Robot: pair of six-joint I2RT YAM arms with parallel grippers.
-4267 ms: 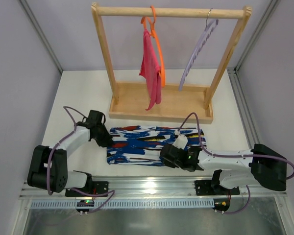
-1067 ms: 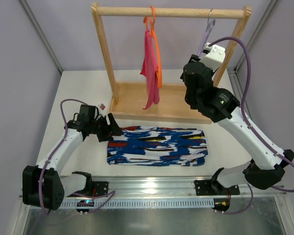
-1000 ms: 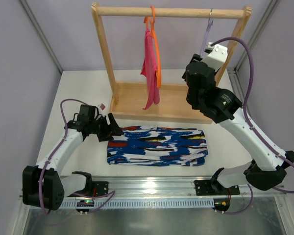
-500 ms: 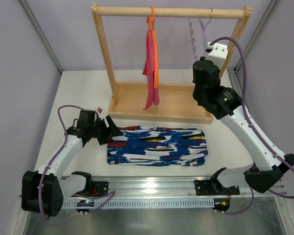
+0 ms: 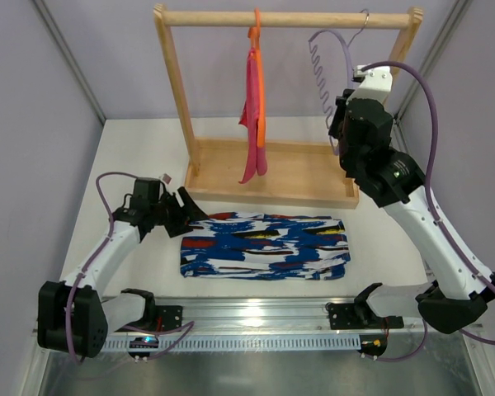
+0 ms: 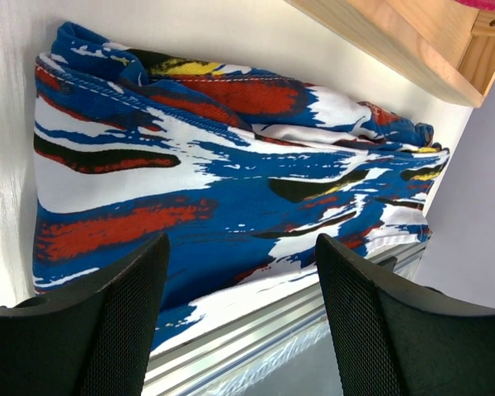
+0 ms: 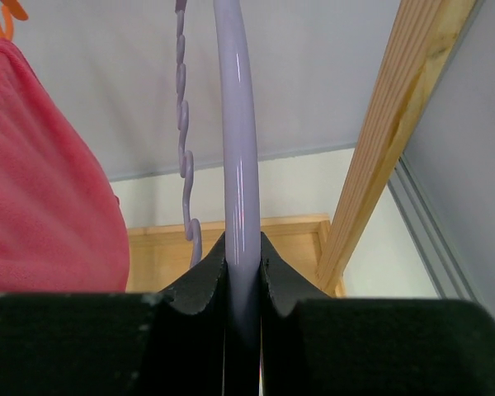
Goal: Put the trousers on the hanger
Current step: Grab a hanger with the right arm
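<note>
R gripper (image 7: 242, 268) clamps lilac hanger (image 7: 235, 124) (hook at wooden rail (image 5: 289, 18)); L gripper (image 6: 241, 247) wide open by left end of folded trousers (image 6: 190, 165).

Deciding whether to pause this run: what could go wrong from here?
The right gripper pinches the hanger only on its thin, smooth arm; it may twist or slip. Its hook is over the wooden rail; a sideways pull could snag it. The trousers lie folded in layers; the open left gripper might catch only some.
</note>
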